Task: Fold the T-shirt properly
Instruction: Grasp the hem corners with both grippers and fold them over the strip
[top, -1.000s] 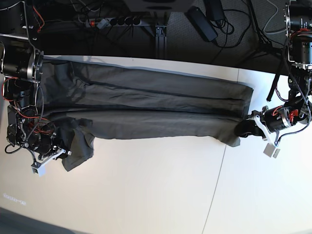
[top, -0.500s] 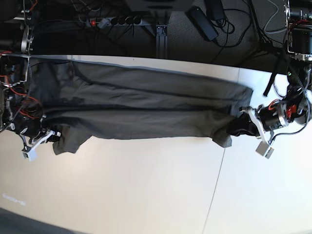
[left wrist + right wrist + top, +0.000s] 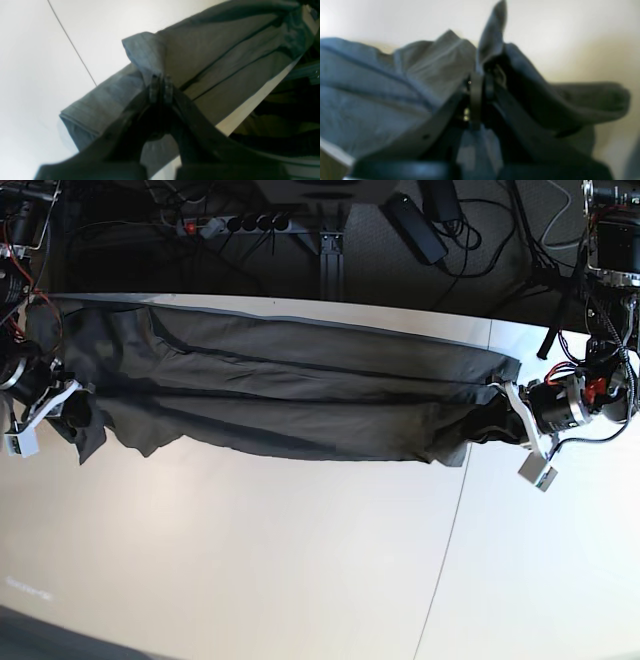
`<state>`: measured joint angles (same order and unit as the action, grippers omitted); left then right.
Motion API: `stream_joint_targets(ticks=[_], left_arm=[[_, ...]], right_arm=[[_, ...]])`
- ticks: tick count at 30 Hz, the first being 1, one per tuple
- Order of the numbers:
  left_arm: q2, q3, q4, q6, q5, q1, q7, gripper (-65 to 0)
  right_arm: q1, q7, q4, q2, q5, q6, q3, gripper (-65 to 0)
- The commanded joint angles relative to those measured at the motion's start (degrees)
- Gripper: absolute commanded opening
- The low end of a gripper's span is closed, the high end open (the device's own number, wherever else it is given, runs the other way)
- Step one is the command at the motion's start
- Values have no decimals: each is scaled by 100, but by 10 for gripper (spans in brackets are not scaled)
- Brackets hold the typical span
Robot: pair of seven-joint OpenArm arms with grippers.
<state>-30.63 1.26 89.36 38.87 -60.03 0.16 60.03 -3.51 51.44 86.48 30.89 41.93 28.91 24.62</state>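
We see a wide white tabletop (image 3: pixel 300 560) with a thin dark seam line running across it, and along its far edge lies the large dark olive-grey cotton T-shirt (image 3: pixel 290 395), folded into a long band that reaches almost from one side of the base view to the other. Long creases run lengthwise through the cloth, and its near edge sags in a shallow curve toward the middle of the tabletop. At the right end of that view the left pincer (image 3: pixel 503 423) is closed tight on the fabric; from its wrist camera we see the black fingertips (image 3: pixel 153 87) pressed together on a bunched fold of the T-shirt (image 3: pixel 225 57), with a stitched hem lying just beside them on the white surface. At the left end the right pincer (image 3: pixel 68 402) likewise grips the cloth, and a short flap hangs down just below it. Its wrist view is blurred, yet we can make out the right pincer (image 3: pixel 480 87) nipped shut on gathered cloth (image 3: pixel 382 82), one peak of fabric standing up above the tips. Behind the tabletop we see a black power strip (image 3: pixel 235 224) and loose cables on a dark floor.
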Motion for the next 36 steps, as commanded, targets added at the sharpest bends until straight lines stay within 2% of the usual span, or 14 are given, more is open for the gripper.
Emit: stream_joint_targets(ticks=[1, 7, 16, 20, 21, 22, 23, 24, 25, 31, 36], left_arm=[[-98, -42, 85, 113, -98, -92, -57, -650], [-98, -42, 85, 113, -98, -92, -13, -650], [-111, -42, 85, 113, -98, -92, 70, -642], [-214, -42, 85, 113, -105, -76, 90, -467], [-249, -42, 85, 113, -107, -74, 90, -422], [-282, -42, 85, 113, -105, -79, 90, -387], [-310, -42, 85, 113, -105, -81, 87, -369], [-339, -42, 85, 113, -107, -79, 83, -366], [-363, -42, 85, 113, -105, -79, 87, -366], [-577, -87, 85, 113, -105, -76, 83, -366], [-669, -225, 85, 113, -223, -79, 85, -366]], right_arm=[[-42, -146, 236, 162, 103, 413, 157, -650], [-717, -144, 643, 162, 122, 413, 542, -650], [-1132, -96, 664, 17, 168, 413, 579, -650], [-1130, 116, 664, -144, -46, 411, 579, -650], [-1130, 179, 662, -173, -59, 411, 579, -562], [-1130, 223, 664, -195, -59, 411, 579, -443], [-1130, 247, 664, -219, -55, 411, 579, -343], [-1130, 249, 664, -234, -42, 411, 579, -279], [-1130, 245, 664, -238, -33, 411, 579, -259], [-1130, 282, 769, -247, 13, 400, 671, -260], [-1130, 459, 1281, -251, 127, 396, 981, -262]])
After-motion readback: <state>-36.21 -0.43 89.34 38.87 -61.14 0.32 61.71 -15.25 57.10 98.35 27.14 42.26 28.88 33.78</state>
